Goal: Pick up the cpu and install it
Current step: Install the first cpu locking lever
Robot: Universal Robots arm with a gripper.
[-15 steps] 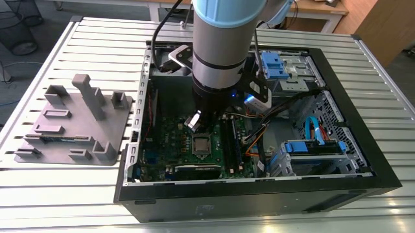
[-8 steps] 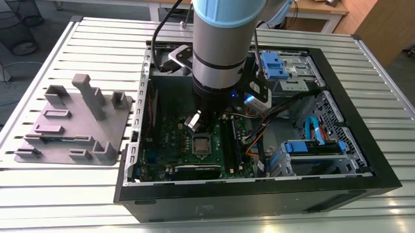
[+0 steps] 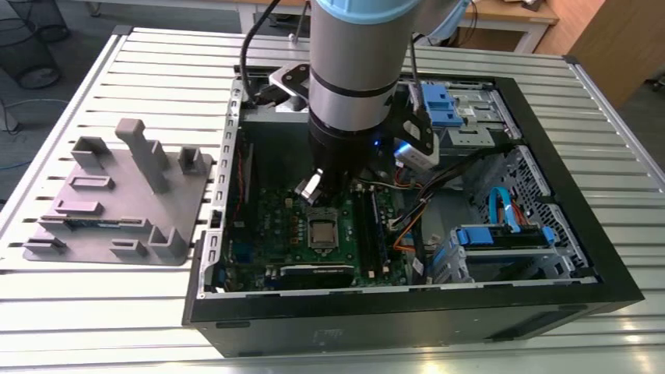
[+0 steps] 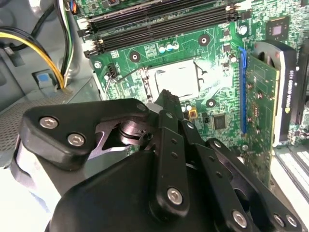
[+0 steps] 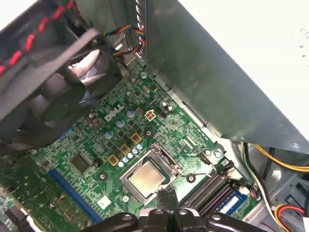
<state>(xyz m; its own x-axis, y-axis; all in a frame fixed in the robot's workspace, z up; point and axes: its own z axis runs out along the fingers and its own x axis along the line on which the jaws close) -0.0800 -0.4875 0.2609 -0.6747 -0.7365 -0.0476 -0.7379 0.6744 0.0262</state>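
Observation:
The cpu (image 3: 321, 231) is a small square chip with a silver-grey top. It lies flat in the socket in the middle of the green motherboard (image 3: 272, 222), inside the open computer case. Both wrist views show it too, as the cpu (image 4: 176, 79) and the cpu (image 5: 147, 177), seated in the metal socket frame. My gripper (image 3: 317, 191) hangs from the arm just above the socket. Its black fingers meet at one tip (image 4: 166, 95) right beside the chip, and the gripper (image 5: 166, 197) is shut with nothing between them.
A grey plastic tray with upright posts (image 3: 114, 202) stands on the slatted table at the exterior view's left. Around the socket are memory slots (image 4: 159, 24), an upright expansion card (image 4: 260, 96), a black fan (image 5: 53, 92) and yellow cables (image 4: 38, 43). Blue drive brackets (image 3: 441, 101) line the case's exterior-view right.

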